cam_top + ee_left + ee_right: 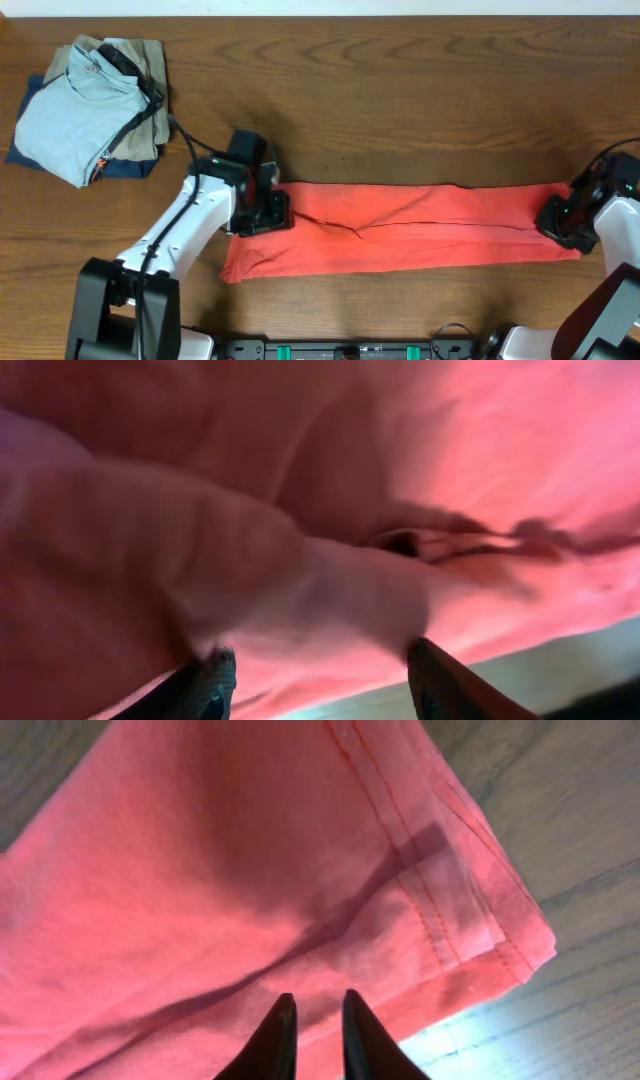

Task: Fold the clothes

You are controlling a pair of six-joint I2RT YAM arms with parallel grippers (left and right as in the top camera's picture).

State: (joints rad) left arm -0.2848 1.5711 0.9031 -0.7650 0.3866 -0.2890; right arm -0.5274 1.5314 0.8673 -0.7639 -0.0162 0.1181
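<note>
The coral-red T-shirt (400, 235) lies folded into a long strip across the front of the table (400, 90); its lettering is hidden. My left gripper (262, 212) is at the strip's left end. In the left wrist view its fingers (315, 660) are wide apart, with bunched red cloth (400, 480) between and above them. My right gripper (558, 222) is at the strip's right end. In the right wrist view its fingers (315, 1005) are nearly together, just above the shirt (250, 870) near its hemmed corner.
A pile with a light blue shirt (75, 115) on a tan garment (140, 55) sits at the back left. A black cable (180, 135) runs from that pile toward the left arm. Bare wood lies behind the strip.
</note>
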